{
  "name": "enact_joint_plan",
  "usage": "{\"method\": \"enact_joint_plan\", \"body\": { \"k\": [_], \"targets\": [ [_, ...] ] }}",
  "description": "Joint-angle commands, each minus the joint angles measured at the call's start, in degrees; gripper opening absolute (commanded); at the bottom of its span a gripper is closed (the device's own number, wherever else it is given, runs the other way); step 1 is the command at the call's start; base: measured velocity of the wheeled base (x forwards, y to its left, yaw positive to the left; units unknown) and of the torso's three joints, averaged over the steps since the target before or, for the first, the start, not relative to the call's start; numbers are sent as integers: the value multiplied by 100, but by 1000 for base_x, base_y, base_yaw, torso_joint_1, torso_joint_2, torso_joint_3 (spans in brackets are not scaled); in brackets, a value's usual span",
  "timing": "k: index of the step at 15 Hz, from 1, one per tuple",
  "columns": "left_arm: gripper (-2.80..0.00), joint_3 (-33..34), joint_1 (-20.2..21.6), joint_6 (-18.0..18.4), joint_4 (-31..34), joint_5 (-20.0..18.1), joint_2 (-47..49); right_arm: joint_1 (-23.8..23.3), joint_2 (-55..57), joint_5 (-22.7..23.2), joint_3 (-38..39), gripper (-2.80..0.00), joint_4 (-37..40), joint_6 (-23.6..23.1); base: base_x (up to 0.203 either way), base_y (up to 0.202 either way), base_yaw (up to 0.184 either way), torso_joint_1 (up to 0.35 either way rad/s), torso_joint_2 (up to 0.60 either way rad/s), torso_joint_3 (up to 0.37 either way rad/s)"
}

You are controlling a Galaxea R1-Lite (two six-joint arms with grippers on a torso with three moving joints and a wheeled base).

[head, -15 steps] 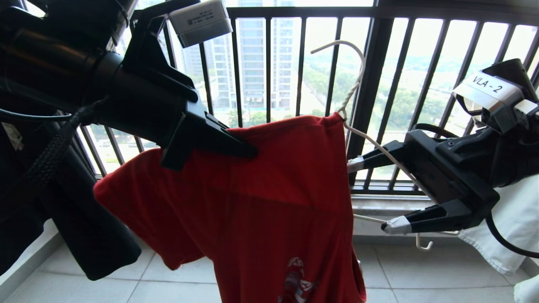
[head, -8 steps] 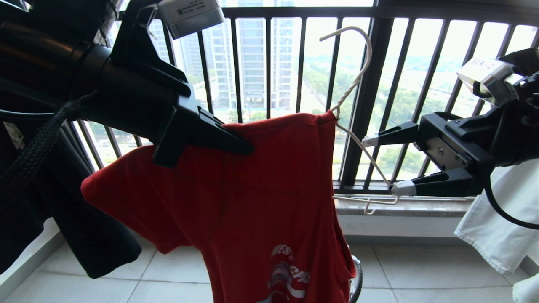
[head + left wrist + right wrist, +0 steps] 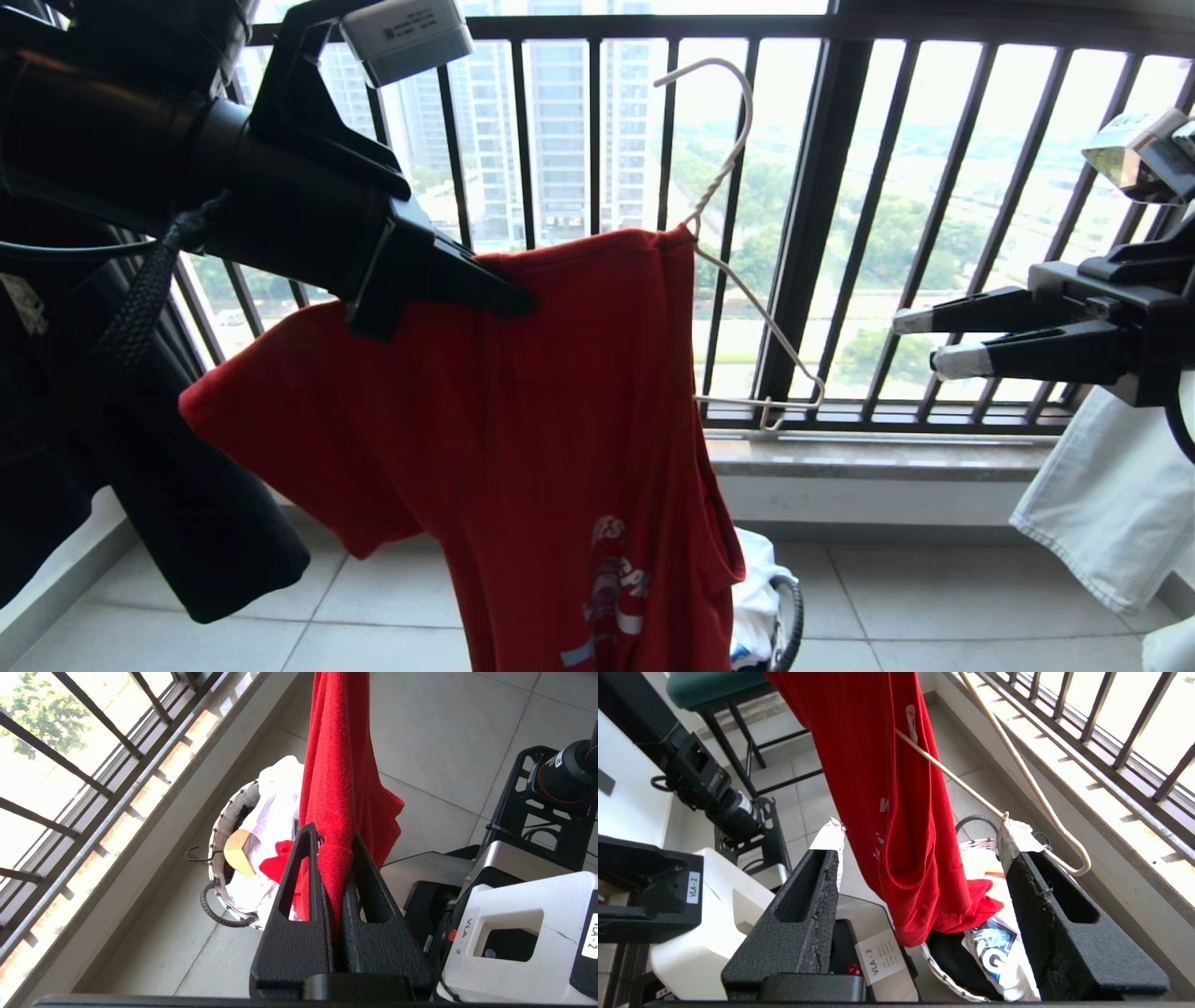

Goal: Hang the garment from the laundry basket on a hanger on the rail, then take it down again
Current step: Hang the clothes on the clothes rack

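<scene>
While one garment (image 3: 523, 420) drapes one hanger (image 3: 738, 280); two grippers flank it.

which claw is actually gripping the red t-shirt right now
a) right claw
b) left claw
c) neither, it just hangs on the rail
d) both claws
b: the left claw is shut on a fold of the red T-shirt, while the right claw stands open, off to the side of the shirt and the white wire hanger.
</scene>
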Motion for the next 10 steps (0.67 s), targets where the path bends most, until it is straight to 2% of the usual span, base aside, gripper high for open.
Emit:
{"method": "enact_joint_plan", "body": {
  "k": [1, 4, 6, 10],
  "targets": [
    [-280, 16, 58, -126, -147, -31, 9, -281, -717, -124, 203, -280, 81, 871, 0, 0, 0, 0, 0, 0],
    [-280, 132, 58, -384, -391, -72, -75, -338, -1042, -941, 402, -280, 192, 2565, 0, 0, 0, 0, 0, 0],
    [-280, 504, 58, -571, -1036, -74, -85, -330, -973, -1200, 441, -280, 210, 3347, 0, 0, 0, 0, 0, 0],
    [-280, 1660, 58, -1366, -2861, -69, -296, -26, -255, -1425, 643, -280, 224, 3660, 0, 0, 0, 0, 0, 0]
  ]
}}
